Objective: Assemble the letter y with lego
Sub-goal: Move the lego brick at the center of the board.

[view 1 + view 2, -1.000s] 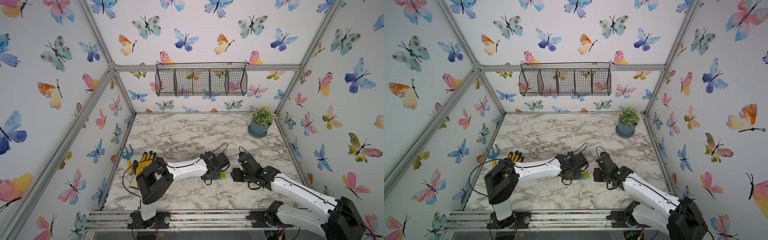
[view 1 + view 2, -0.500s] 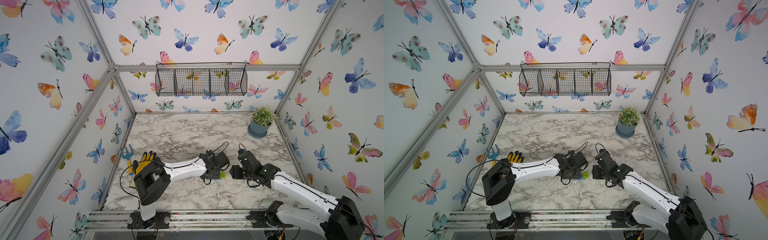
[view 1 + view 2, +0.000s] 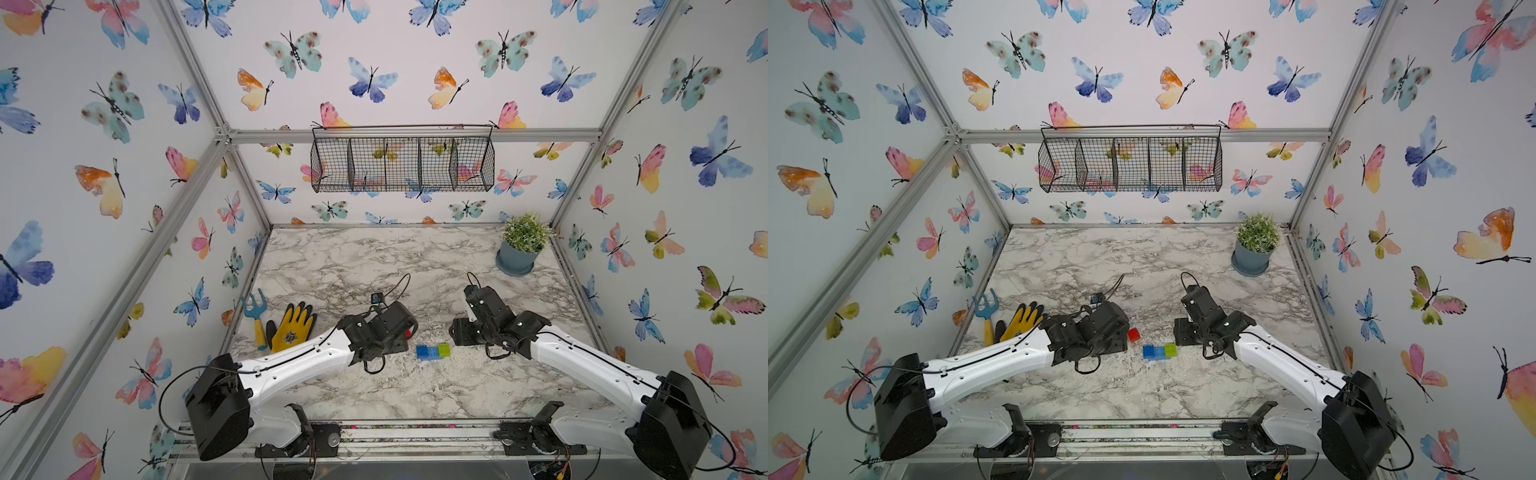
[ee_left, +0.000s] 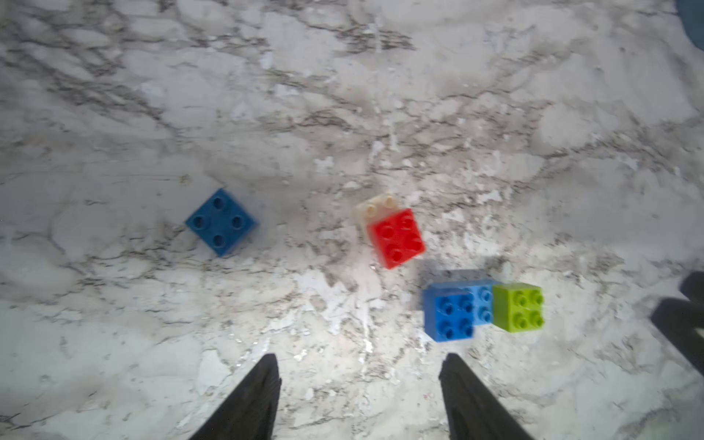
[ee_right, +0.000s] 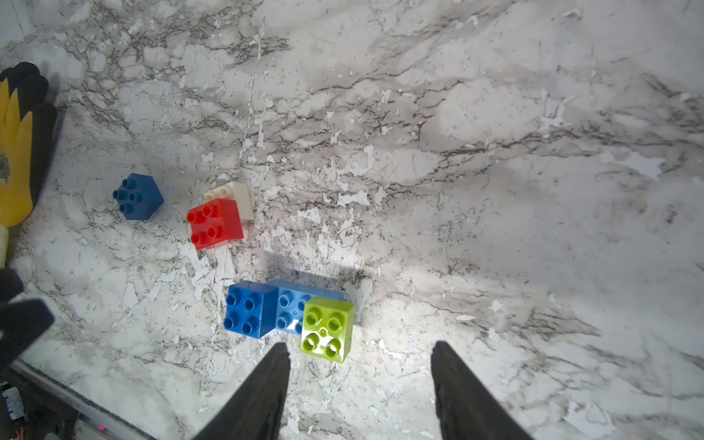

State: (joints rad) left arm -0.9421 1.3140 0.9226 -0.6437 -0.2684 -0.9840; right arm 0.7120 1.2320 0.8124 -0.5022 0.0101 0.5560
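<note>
**A:** What are your two claws doing?

**B:** Your left gripper (image 4: 358, 384) has its jaws parted with only bare marble between them, so it holds nothing. Your right gripper (image 5: 360, 377) is the same: jaws apart, nothing between them, its nearer finger just beside the lime green square studded brick (image 5: 327, 329) but not touching it.

**A:** Where are the bricks?

**B:** Near the front middle of the white-and-grey marble tabletop (image 3: 374, 257), between your two arms. The lime green brick and a dark blue square brick (image 5: 249, 308) each sit on top of one end of a longer light blue rectangular brick (image 5: 293, 304), forming one short row. In both top views that row (image 3: 433, 351) (image 3: 1159, 351) lies flat on the table.

**A:** And the rest?

**B:** A red square brick (image 5: 215, 223) overlaps a cream square brick (image 5: 238, 196), a little apart from the row. A second dark blue square brick (image 5: 138, 197) lies alone, farther towards the yellow-and-black work glove (image 3: 293, 326) and the blue-and-yellow toy garden fork (image 3: 257, 313) at the table's left edge.
</note>
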